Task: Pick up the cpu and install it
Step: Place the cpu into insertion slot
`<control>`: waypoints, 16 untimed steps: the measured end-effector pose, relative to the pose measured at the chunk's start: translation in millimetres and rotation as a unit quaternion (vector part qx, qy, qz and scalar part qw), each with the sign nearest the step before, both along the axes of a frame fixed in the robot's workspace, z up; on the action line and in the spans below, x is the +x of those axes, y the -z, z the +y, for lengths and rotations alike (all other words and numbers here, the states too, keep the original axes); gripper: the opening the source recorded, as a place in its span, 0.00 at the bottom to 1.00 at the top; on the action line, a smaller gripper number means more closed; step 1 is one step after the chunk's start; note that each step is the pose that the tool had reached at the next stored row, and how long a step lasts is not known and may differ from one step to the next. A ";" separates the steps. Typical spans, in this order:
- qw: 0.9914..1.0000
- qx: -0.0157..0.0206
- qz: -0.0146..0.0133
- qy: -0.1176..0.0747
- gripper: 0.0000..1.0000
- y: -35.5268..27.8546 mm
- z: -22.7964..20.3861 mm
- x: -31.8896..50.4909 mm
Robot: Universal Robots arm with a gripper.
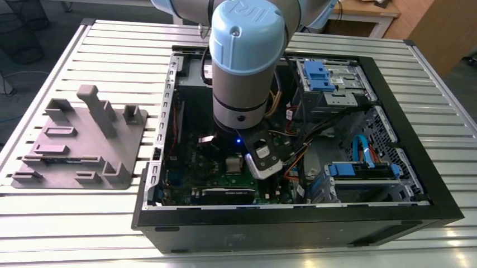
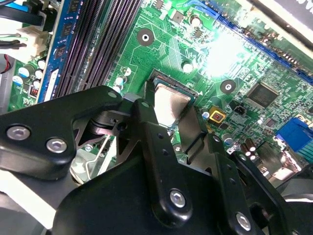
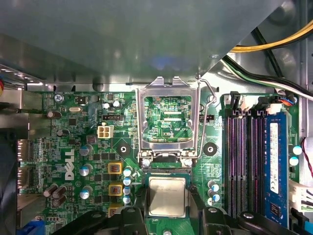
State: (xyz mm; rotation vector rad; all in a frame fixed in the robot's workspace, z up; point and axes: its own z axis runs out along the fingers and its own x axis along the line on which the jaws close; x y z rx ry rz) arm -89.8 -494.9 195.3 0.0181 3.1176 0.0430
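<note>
I read gripper (image 2: 171, 116) clamped on cpu (image 3: 167, 197) | cpu square between my fingers, mid-motherboard (image 3: 73, 142), over socket (image 3: 166, 171) | raised socket frame (image 3: 168, 120) just beyond, memory slots (image 3: 242, 156) alongside

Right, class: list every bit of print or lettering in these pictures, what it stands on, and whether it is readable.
White logo on the motherboard: large and clear, a brand name, left unquoted.
Small white board lettering: too small.
Label on the blue memory stick: too small.
Raised letters on the arm's joint cap: a brand mark.
The cpu: no print seen.
</note>
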 end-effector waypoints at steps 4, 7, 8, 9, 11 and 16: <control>1.000 0.000 0.000 0.000 0.46 1.3 0.0 0.0; 1.000 0.000 0.000 0.000 0.46 1.4 0.0 0.0; 1.000 0.000 0.000 0.000 0.46 1.4 0.0 0.0; 1.000 0.000 0.000 0.000 0.46 1.1 0.0 0.0; 1.000 0.000 0.000 0.000 0.46 0.0 0.0 0.0; 1.000 0.000 0.000 0.000 0.46 -0.2 0.0 0.0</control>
